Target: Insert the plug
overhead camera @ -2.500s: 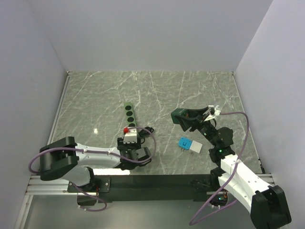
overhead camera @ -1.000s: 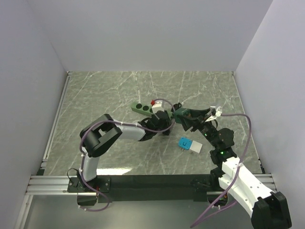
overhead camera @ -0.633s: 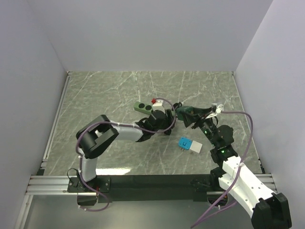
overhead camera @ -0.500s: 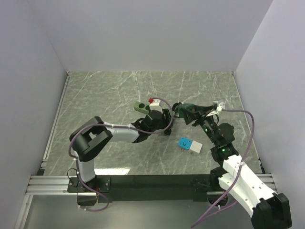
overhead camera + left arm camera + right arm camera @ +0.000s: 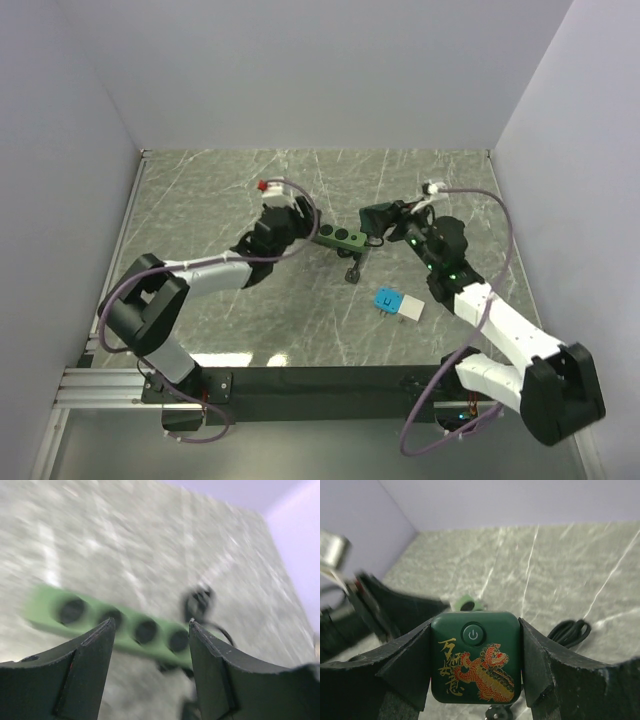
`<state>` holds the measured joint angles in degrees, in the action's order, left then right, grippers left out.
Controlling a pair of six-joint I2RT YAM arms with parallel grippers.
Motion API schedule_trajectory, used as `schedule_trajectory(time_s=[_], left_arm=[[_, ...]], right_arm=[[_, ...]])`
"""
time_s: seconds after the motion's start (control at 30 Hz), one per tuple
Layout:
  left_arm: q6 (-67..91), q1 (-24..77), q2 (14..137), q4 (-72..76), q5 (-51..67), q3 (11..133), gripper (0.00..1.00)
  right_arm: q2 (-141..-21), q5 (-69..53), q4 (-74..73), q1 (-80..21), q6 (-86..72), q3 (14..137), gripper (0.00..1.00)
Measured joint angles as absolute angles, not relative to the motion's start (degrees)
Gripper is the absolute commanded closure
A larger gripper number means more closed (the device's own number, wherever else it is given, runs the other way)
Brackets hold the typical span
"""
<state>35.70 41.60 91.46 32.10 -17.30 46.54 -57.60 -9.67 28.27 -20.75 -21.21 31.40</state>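
Note:
The plug (image 5: 476, 667) is a dark green square block with a power button and a gold-red lion print. My right gripper (image 5: 476, 622) is shut on its sides. From above, the plug (image 5: 372, 218) hangs at the right end of the green power strip (image 5: 338, 238), which lies flat mid-table. My left gripper (image 5: 303, 233) stands open at the strip's left end. Its fingers (image 5: 90, 650) hover above the strip (image 5: 120, 625), whose several round sockets face up, and nothing is between them.
A black cable coil (image 5: 352, 270) lies just in front of the strip and shows as a dark coil (image 5: 200, 600) in the left wrist view. A small blue and white block (image 5: 398, 303) sits nearer the right arm. White walls enclose the marble table (image 5: 200, 200).
My left gripper opened, let go of the power strip and drew back to the left. The strip now lies across the middle. My right gripper carried the plug up to its right end.

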Motion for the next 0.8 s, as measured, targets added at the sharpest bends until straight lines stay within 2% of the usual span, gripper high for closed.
schedule_trajectory(time_s=[0.1,0.27,0.53,0.8], left_arm=[[34.0,36.8,93.2,31.7,-18.0,48.9,0.34],[31.1,31.7,103.9,30.5,-16.8,61.8,0.35],[28.3,27.2,118.9,23.2,-12.9,77.8,0.36],[27.7,27.3,121.5,18.7,-9.5,79.5,0.37]], right_arm=[[-63.2,-7.7,25.7,-23.4,-21.4,34.5,1.00],[-69.0,-4.8,23.8,-27.7,-21.6,37.9,1.00],[-70.5,-2.3,23.0,-30.6,-21.7,38.4,1.00],[-70.2,-1.5,23.0,-30.6,-21.8,38.4,1.00]])
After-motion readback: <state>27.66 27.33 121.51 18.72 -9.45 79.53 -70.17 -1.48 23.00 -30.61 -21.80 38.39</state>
